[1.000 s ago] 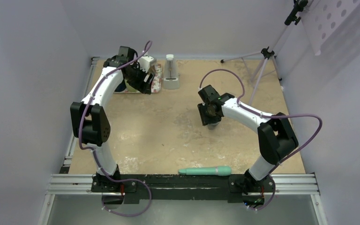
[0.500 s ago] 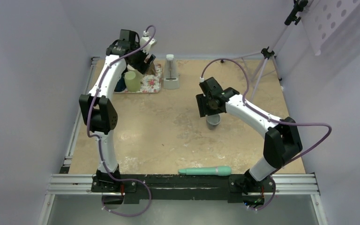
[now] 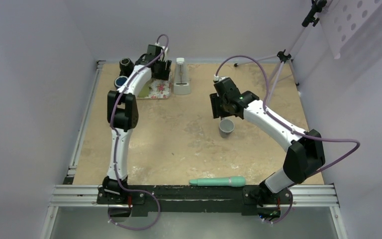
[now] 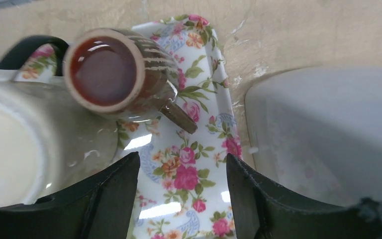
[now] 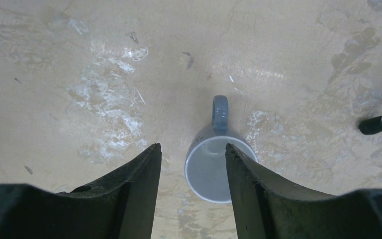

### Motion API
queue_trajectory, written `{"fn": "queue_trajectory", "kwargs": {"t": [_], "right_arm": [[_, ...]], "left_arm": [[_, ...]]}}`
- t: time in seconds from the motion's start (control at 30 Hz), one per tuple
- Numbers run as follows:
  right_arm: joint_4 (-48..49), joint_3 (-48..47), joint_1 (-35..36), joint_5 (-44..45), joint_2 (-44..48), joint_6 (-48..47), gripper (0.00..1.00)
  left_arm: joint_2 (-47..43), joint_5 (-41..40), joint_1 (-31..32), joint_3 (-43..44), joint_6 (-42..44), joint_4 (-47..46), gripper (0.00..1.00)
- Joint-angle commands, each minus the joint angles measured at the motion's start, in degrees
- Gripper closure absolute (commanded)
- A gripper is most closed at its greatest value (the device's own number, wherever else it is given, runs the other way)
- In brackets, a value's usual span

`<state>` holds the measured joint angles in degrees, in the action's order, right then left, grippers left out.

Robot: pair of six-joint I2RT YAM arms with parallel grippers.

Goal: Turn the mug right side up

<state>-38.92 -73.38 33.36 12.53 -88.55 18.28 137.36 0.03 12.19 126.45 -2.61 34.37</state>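
Upper left of the top view: left gripper [image 3: 160, 67] stretched out over the floral tray [image 3: 155, 90], well apart from the task's thing. From its own wrist camera: jaws spread wide, nothing between them, a brown striped cup [image 4: 112, 74] and a pale vessel upright on the tray below. Just right of the tray: a white stand [image 3: 180, 78].

Right of centre: right gripper [image 3: 224, 107] hanging above the grey-blue mug [image 3: 226, 128], alone on bare tabletop. From the right wrist: jaws spread and gripping nothing, mug low in the frame between the 2 fingers [image 5: 129, 199] but beneath them and not touched. Rim up, pale inside showing, handle [image 5: 220, 112] pointing to the top of the frame. Looks already right side up, so probably nothing left but to lift clear without clipping the rim.

Glazed ceramic by the look: rigid, fairly weighty for its size, slick, prone to chipping (no give at all under a squeeze). For any regrip: 1 finger inside and 1 outside the wall, on the side away from the handle, or across the whole body. Handle loop a poor choice, likely to let the mug swing.

Far right of the wrist frame: a black tripod foot [image 5: 373, 125], near the mug but apart from it.
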Motion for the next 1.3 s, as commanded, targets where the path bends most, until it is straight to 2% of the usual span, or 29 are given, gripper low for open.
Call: {"fn": "queue_trajectory", "kwargs": {"t": [0.0, 0.17, 0.4, 0.5, 0.77, 1.03, 1.27], "right_arm": [[0.99, -4.14, 0.05, 0.86, 2.83, -1.08, 0.47], [-0.85, -8.38, 0.09, 0.77, 2.18, -3.39, 0.47], [-1.68, -10.85, 0.03, 1.66, 2.46, -5.41, 0.47], [-2.40, -11.65, 0.09, 1.91, 2.40, -6.11, 0.47], [-1.91, -10.57, 0.09, 2.77, 5.19, -6.85, 0.47], [-1.57, -8.59, 0.09, 3.01, 7.98, -6.13, 0.47], [-0.39, -5.29, 0.06, 3.31, 11.05, -4.70, 0.46]], "left_arm": [[3.28, -4.33, 0.40, 6.54, -2.43, -1.37, 0.32], [6.44, -1.18, 0.47, 12.18, 1.02, 0.94, 0.34], [5.59, -2.52, 0.05, 10.19, 6.85, -2.11, 0.33], [6.41, -2.00, 0.12, 11.60, 8.37, -1.91, 0.37], [5.82, -9.05, 0.04, 8.51, 16.09, -2.73, 0.49], [5.21, -11.28, -0.18, 7.01, 15.70, -1.95, 0.59], [3.49, -7.81, -0.41, 5.03, 13.25, -1.58, 0.61]]}}
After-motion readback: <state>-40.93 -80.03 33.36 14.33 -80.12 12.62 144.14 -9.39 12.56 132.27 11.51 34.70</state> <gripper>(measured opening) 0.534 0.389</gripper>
